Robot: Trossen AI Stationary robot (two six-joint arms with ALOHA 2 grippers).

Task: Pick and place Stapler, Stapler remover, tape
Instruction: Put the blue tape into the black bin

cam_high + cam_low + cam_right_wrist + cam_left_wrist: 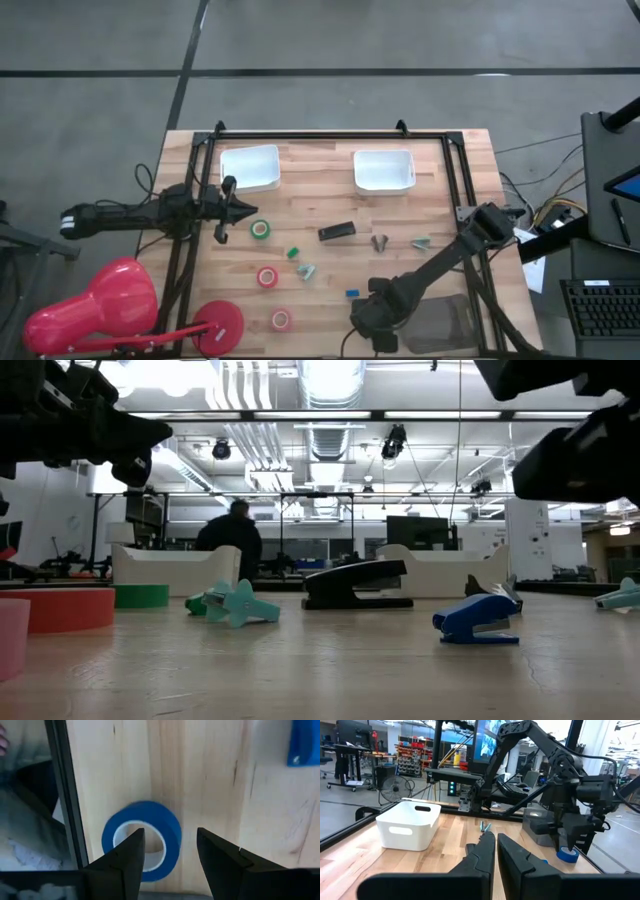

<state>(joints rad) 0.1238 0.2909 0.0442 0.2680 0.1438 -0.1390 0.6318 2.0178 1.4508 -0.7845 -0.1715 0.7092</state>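
Wooden table [408, 245] bearing stapler [337, 232], tape [261, 229], two white bins [250, 167]

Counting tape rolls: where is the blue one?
The blue ring-shaped tape roll lies at the table's near edge, under the right end effector, beside the black frame rail.

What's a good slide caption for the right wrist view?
Right gripper poised with open jaws over a blue tape roll near the wooden table edge.

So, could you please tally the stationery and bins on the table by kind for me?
Tape rolls: 4 (green, red, pink, blue)
Stapler: 1
Staple removers: 5
White bins: 2
Total: 12
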